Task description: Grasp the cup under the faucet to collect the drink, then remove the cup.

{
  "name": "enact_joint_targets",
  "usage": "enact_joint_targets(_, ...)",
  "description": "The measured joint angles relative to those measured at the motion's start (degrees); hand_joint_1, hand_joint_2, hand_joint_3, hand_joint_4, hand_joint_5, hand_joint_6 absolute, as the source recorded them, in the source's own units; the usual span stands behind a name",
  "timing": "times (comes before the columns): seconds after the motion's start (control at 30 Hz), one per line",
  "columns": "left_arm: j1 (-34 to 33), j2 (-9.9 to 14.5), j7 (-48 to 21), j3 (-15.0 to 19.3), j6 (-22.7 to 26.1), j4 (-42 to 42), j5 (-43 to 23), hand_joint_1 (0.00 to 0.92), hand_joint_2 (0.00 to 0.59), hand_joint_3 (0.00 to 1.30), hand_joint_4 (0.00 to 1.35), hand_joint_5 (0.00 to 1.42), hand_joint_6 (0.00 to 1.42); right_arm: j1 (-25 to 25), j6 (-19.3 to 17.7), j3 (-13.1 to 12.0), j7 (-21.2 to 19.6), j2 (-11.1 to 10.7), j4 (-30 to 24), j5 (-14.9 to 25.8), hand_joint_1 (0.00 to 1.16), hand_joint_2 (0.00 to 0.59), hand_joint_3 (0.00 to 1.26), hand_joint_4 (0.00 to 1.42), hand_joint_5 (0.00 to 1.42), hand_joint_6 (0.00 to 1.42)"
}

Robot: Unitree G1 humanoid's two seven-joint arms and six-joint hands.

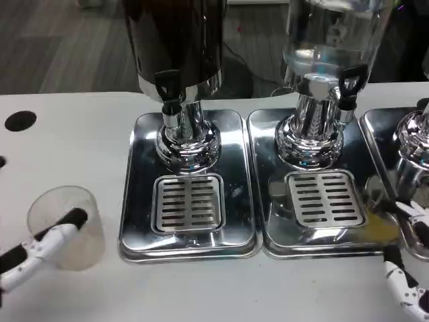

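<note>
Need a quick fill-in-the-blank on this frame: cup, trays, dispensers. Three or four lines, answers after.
1. The clear plastic cup stands on the white ____, beside the trays.
2. A finger of the left hand lies across the cup's ____.
3. The slotted drip grate under the dark dispenser's faucet has ____ on it.
4. The dispenser with the clear tank stands to the dark one's ____.

Answers: table; front; nothing; right

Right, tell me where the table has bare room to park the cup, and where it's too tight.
Free: the white table left of the dark dispenser's tray, behind the cup, and the front strip between the left hand and right hand. Crowded: the trays butt edge to edge, with no gap between them.
</note>
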Motion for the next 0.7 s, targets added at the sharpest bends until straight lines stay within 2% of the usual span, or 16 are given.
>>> enact_joint_targets(0.13, -2.33, 1.26, 2.19, 1.08, 0.7, 5.69, -0.63, 0.061, 0.049, 0.14, 0.1, 0.3, 0.56, 0.15, -0.35, 0.48, 0.18, -0.08, 0.72, 0.0, 0.59, 0.495, 0.22, 0.1, 0.05, 0.0)
enact_joint_targets(0.27, -3.5, 1.63, 4.85, 0.56, 0.96, 8.61, -0.04, 0.114, 0.056, 0.16, 0.12, 0.34, 0.6, 0.35, -0.55, 0.51, 0.37, -0.23, 1.19, 0.0, 0.59, 0.495, 0.22, 0.1, 0.05, 0.0)
enact_joint_targets(0.47, -6.09, 2.36, 6.16, -2.95, 2.88, 12.3, 2.83, 0.208, 0.054, 0.16, 0.13, 0.38, 0.64, 0.55, -1.19, 0.64, 0.56, -0.69, 1.3, 0.02, 0.59, 0.495, 0.22, 0.11, 0.05, 0.0)
enact_joint_targets(0.7, -8.82, 4.15, 6.29, -6.35, 4.8, 15.65, 4.69, 0.234, 0.06, 0.16, 0.14, 0.39, 0.66, 0.46, -1.34, 0.85, 0.89, -1.07, 1.4, 0.28, 0.59, 0.495, 0.23, 0.11, 0.06, 0.0)
